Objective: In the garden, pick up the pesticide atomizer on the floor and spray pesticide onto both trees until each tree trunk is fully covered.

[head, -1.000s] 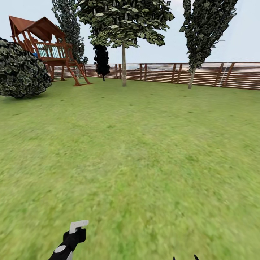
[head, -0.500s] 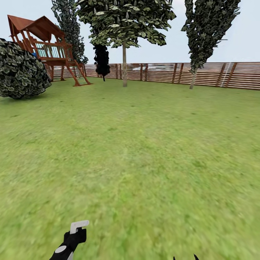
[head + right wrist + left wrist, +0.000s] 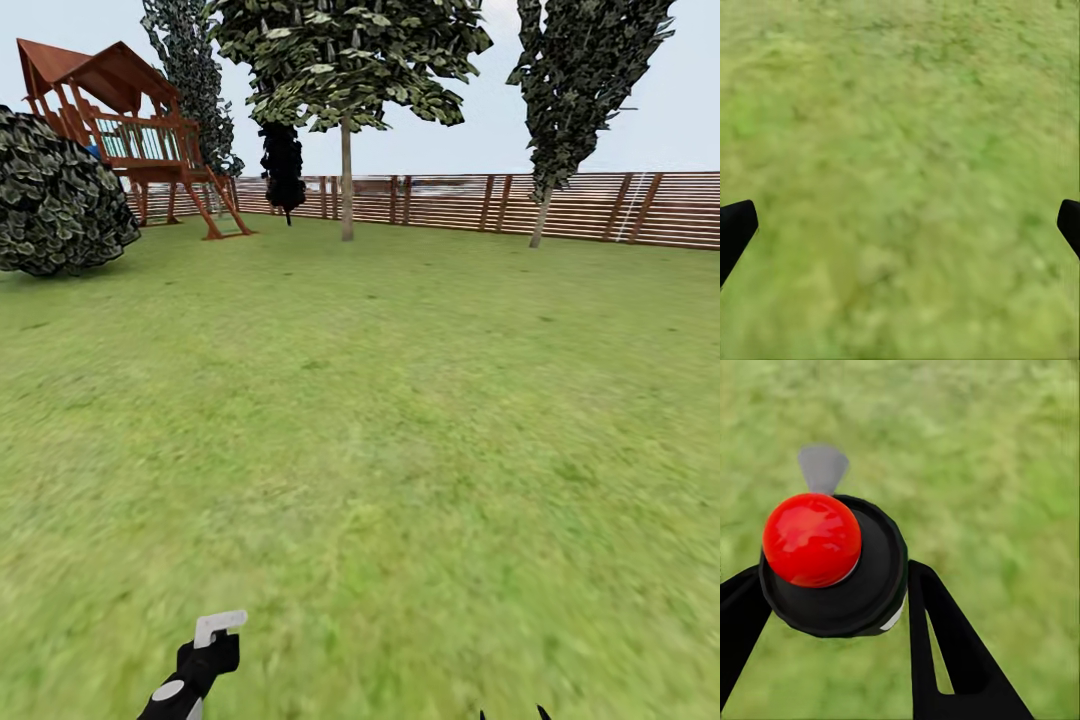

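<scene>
- The robot stands on a big green lawn (image 3: 400, 400) in the garden.
- The left hand (image 3: 832, 600) is closed around the sprayer (image 3: 832, 566). Its two dark fingers (image 3: 945, 645) press on each side of the round black body.
- The sprayer has a shiny red ball (image 3: 811, 540) on its top and a grey nozzle (image 3: 823, 467) sticking out past it, over the grass.
- From the head camera, the sprayer (image 3: 205, 655) sits low down at the left, close to the robot, with its white part (image 3: 218, 625) on top.
- The right hand (image 3: 900, 225) is open and holds nothing. Its two dark fingertips (image 3: 735, 229) are far apart, with only blurry grass (image 3: 900, 150) between them.
- Two small dark tips of the right hand (image 3: 512, 713) peek up at the bottom edge of the head camera picture.
- Two trees stand far off, near the brown wooden fence (image 3: 580, 205). One tree (image 3: 345, 60) has a thin pale trunk (image 3: 347, 180). The other tree (image 3: 580, 70) is to the right, with a leaning trunk (image 3: 541, 220).
- The sprayer is well apart from both trees.
- A big round bush (image 3: 60, 195) sits at the left, and a red-brown play house (image 3: 130, 120) with a ladder stands behind it.
- A thin, very dark tree (image 3: 282, 165) stands by the fence, between the play house and the first tree.
</scene>
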You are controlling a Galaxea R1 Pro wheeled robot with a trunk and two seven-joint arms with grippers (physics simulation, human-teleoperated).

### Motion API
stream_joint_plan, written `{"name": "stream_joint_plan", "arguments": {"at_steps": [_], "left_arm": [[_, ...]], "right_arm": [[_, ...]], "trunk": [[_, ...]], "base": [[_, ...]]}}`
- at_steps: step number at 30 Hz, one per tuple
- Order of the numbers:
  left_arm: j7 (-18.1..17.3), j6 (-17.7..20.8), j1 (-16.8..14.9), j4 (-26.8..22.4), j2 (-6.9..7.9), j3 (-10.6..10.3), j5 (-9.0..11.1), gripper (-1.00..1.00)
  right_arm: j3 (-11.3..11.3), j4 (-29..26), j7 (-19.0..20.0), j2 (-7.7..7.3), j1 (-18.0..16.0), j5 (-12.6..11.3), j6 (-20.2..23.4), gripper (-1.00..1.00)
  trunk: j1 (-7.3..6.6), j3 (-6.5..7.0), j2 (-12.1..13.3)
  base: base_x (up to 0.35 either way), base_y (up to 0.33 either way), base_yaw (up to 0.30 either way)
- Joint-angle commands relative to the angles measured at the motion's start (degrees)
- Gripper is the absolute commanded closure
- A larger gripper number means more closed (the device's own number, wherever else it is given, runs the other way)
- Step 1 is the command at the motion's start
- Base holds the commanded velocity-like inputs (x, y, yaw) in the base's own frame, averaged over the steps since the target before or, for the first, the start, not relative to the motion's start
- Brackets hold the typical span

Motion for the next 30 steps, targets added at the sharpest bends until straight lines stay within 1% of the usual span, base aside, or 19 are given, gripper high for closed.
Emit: {"name": "stream_joint_plan", "arguments": {"at_steps": [1,30], "left_arm": [[0.00,0.00,-0.04,0.02,0.00,0.01,0.00,1.00],[0.00,0.00,0.01,0.65,0.08,-0.04,0.00,1.00]], "right_arm": [[0.00,0.02,0.00,0.00,0.00,0.00,0.00,-1.00],[0.00,0.03,0.00,0.00,0.00,0.01,0.00,-1.00]], "trunk": [[0.00,0.00,0.00],[0.00,0.00,0.00]], "base": [[0.327,0.144,0.000],[0.327,0.144,0.000]]}}
